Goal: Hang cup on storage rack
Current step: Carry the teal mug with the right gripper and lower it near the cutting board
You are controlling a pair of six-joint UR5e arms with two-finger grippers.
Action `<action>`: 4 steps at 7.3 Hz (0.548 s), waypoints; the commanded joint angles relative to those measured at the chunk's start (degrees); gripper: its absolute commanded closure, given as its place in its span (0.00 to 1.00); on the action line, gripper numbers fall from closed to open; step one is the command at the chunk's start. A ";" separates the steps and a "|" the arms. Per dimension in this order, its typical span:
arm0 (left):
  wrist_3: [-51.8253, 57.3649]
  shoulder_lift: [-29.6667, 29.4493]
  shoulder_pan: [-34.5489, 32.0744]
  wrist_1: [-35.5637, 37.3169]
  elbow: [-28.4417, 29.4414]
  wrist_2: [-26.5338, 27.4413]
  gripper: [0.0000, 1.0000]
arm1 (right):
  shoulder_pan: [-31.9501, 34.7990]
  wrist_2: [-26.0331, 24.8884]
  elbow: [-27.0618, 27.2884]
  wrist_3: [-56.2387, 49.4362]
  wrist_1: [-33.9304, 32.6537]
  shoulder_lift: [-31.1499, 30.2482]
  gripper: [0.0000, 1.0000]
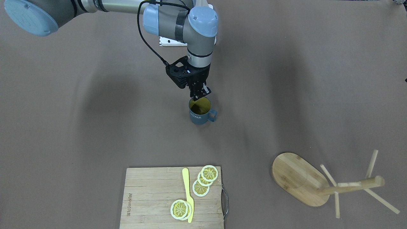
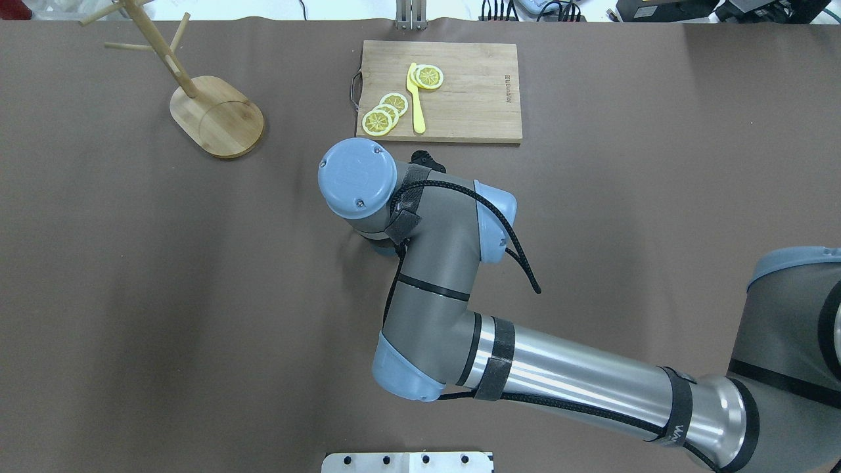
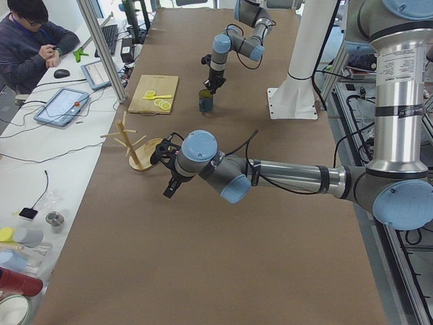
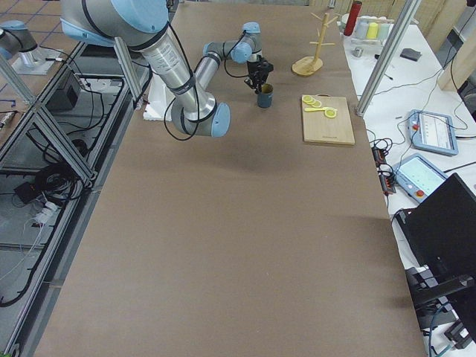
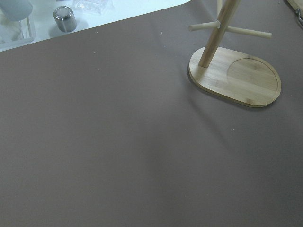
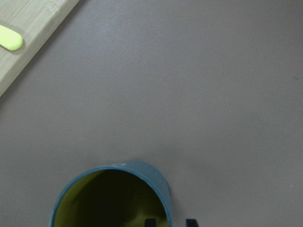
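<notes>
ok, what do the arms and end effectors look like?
The right arm and left arm are silver and grey tubes with pale blue joint caps. A black cable runs along the right one under black straps. The right end effector and left end effector are black and two-fingered.

We look along a long table (image 4: 245,223) under brown covering, flanked by a white side desk (image 3: 67,145) where a person (image 3: 30,37) sits, and aluminium frame posts (image 3: 101,47).
</notes>
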 commanded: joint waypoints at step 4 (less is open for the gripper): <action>-3.05 -3.36 5.16 -6.07 -0.32 0.08 0.01 | 9.65 0.82 17.25 -22.61 -0.11 -12.43 0.00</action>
